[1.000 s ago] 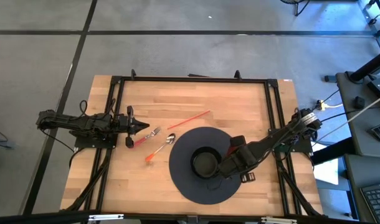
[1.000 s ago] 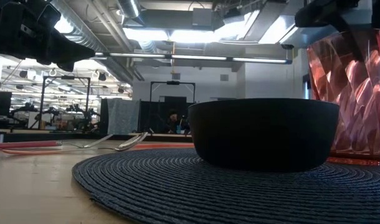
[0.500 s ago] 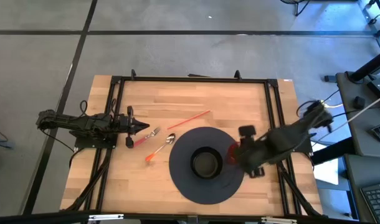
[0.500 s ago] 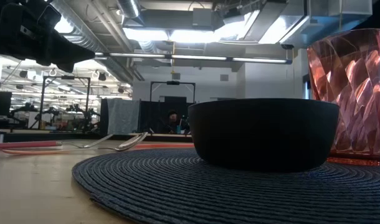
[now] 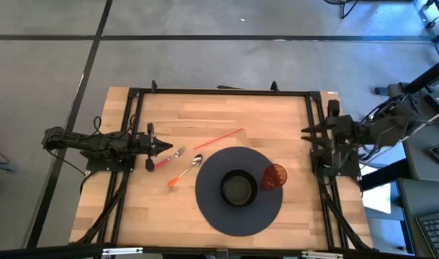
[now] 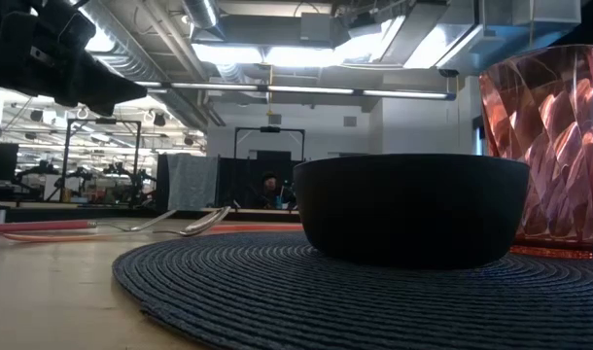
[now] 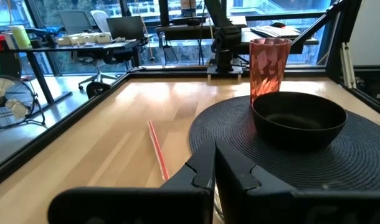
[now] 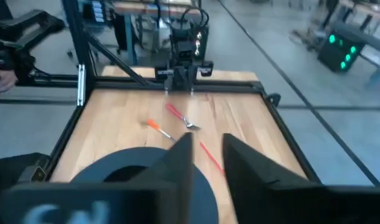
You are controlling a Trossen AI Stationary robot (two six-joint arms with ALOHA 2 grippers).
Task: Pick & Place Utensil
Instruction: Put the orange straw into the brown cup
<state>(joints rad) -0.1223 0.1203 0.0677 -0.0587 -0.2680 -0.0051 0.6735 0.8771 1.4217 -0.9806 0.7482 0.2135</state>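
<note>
Left gripper [image 5: 164, 147]: fingers pressed together, holding nothing, high above the table.
Right gripper [image 5: 306, 132]: fingers parted, empty, at the table's [image 5: 205, 115] right edge, apart from the cup [image 5: 275, 175].

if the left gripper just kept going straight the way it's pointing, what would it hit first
Probably nothing on the table. The left gripper, fingers shut, points right along the table with its tip high above the table. It would likely pass above the fork and spoon.

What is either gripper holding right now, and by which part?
Nothing. The left gripper is shut and empty high above the table. The right gripper is open at the table's right edge, clear of the red cup.
</note>
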